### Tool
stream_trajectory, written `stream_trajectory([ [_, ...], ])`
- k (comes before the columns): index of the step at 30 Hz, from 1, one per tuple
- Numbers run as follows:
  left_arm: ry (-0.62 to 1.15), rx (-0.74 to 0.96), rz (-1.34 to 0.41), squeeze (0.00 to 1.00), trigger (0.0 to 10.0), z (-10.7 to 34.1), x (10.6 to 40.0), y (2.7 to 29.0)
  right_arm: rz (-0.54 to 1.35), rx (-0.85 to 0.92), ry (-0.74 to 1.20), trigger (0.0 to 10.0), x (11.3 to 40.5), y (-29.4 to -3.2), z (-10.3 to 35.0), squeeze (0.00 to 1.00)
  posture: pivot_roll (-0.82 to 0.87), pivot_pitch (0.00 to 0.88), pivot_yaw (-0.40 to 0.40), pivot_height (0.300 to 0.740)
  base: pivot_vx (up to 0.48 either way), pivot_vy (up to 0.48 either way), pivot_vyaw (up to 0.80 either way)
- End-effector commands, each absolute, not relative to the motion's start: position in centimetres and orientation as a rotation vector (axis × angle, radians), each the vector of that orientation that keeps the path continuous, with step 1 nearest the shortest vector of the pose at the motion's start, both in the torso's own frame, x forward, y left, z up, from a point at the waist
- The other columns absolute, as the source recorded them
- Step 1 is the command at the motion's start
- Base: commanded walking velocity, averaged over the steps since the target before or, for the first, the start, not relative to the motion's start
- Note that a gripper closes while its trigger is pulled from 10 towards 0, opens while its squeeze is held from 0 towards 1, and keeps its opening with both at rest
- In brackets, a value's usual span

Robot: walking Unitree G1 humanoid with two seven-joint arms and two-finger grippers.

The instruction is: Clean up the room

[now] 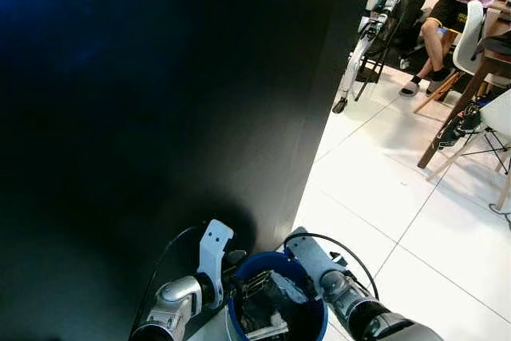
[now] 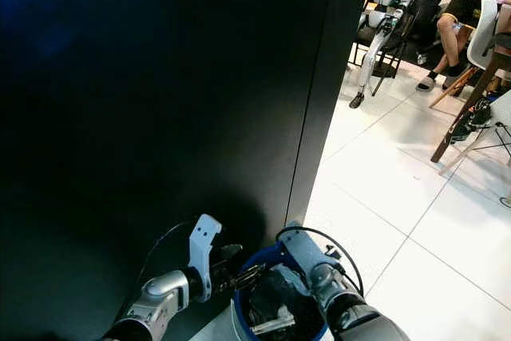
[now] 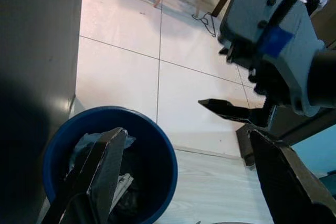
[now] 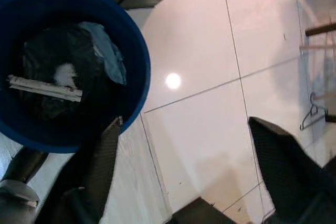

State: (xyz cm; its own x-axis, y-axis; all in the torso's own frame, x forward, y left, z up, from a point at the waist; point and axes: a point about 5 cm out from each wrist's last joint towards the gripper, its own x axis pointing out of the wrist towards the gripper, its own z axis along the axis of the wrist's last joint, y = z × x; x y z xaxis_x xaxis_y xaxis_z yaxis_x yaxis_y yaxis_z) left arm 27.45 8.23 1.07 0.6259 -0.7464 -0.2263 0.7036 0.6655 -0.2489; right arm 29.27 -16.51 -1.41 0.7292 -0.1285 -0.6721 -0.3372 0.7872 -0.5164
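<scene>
At the bottom centre of the head view the blue bin (image 1: pixel 277 309), already holding dark rubbish and paper, sits on the floor between both arms, left tool (image 3: pixel 184 171) and right tool (image 4: pixel 184 166) each spread apart just above its rim.

The bin (image 1: pixel 275 297) is cut by the bottom edge in both eye views, and both arms cover parts of its rim. What fills it is a dark heap too dim to name, apart from a pale strip (image 4: pixel 44 87) and a bluish scrap (image 4: pixel 107 56). The person (image 1: pixel 455 5) at the top right is cut off above the chest. The right claw's tips (image 4: pixel 105 156) are both inside the right wrist view.
</scene>
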Motion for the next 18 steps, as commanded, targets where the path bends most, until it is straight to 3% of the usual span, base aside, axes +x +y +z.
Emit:
stream_trajectory([
  [1,0.371,-0.14,-0.822,0.0,10.0,0.3,26.9,8.6,0.115,-0.644,0.779,10.0,28.7,-16.9,-1.9,1.0,0.23,0.095,-0.065,0.724,0.0,0.0,0.0],
  [4,0.396,-0.136,-0.796,0.0,10.0,0.0,26.9,8.9,0.116,-0.628,0.794,10.0,28.4,-17.1,-2.1,1.0,0.22,0.091,-0.058,0.724,0.0,0.0,0.0],
  [5,0.427,-0.142,-0.763,0.0,10.0,-0.4,26.8,9.2,0.118,-0.605,0.814,10.0,27.9,-17.5,-2.6,0.31,0.21,0.087,-0.055,0.724,0.0,0.0,0.0],
  [6,0.478,-0.182,-0.69,0.0,10.0,-1.0,26.7,10.0,0.097,-0.575,0.862,10.0,26.7,-18.5,-3.4,0.0,0.2,0.083,-0.049,0.724,0.0,0.0,0.0],
  [10,0.563,-0.274,-0.555,0.0,10.0,-2.1,26.3,11.3,0.047,-0.528,0.951,10.0,24.2,-20.4,-4.9,0.0,0.19,0.08,-0.047,0.724,0.0,0.0,0.0],
  [18,0.63,-0.29,-0.524,0.0,10.0,-2.7,26.0,11.4,-0.076,-0.39,1.118,10.0,19.0,-23.0,-7.5,0.0,0.17,0.06,-0.036,0.724,-0.398,0.0,0.0],
])
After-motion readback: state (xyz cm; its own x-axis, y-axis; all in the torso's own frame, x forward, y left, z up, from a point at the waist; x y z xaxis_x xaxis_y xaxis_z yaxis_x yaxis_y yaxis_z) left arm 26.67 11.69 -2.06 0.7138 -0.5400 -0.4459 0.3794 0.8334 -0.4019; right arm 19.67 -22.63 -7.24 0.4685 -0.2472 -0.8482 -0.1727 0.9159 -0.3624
